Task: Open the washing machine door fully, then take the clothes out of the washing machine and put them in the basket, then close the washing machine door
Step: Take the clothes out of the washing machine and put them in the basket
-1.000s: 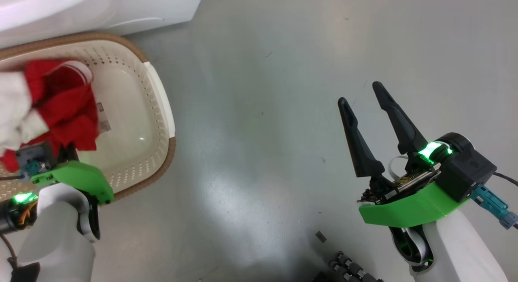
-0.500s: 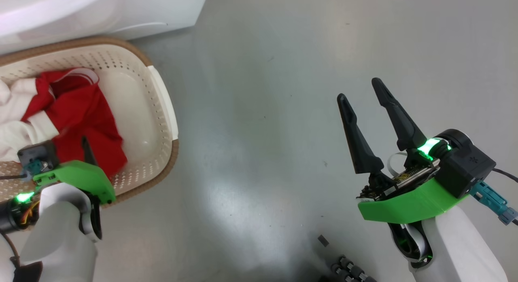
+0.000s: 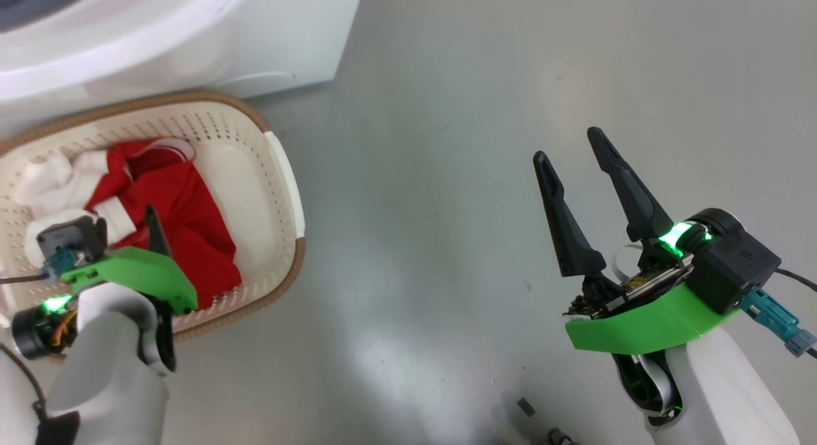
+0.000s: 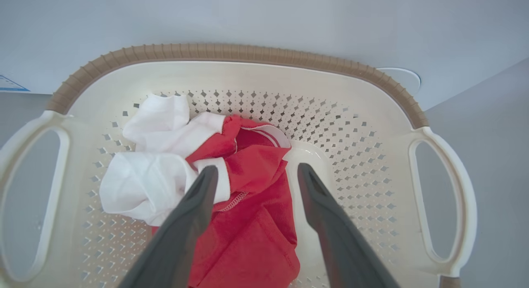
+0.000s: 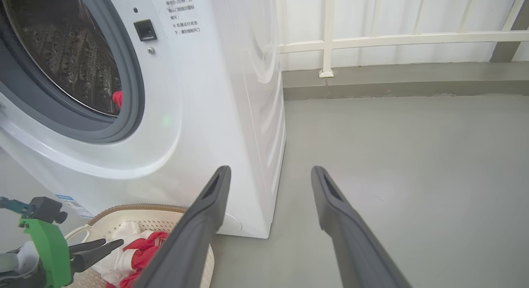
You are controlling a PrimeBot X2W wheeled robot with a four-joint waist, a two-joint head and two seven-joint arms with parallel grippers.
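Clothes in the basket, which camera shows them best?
The left wrist view: it looks straight into the basket, showing the red and white clothes almost whole. The head view hides part behind the left gripper; the right wrist view catches a small patch.

The clothes (image 4: pixel 256 205) are bright red with white cuffs. The basket (image 4: pixel 363 127) is cream, dotted with diamond perforations, under a brown ribbed rim (image 4: pixel 248 52). The washing machine (image 5: pixel 198 94) is white, its gasket (image 5: pixel 134 94) grey.

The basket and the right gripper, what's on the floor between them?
Just bare grey floor between the basket and the right gripper, in the head view.
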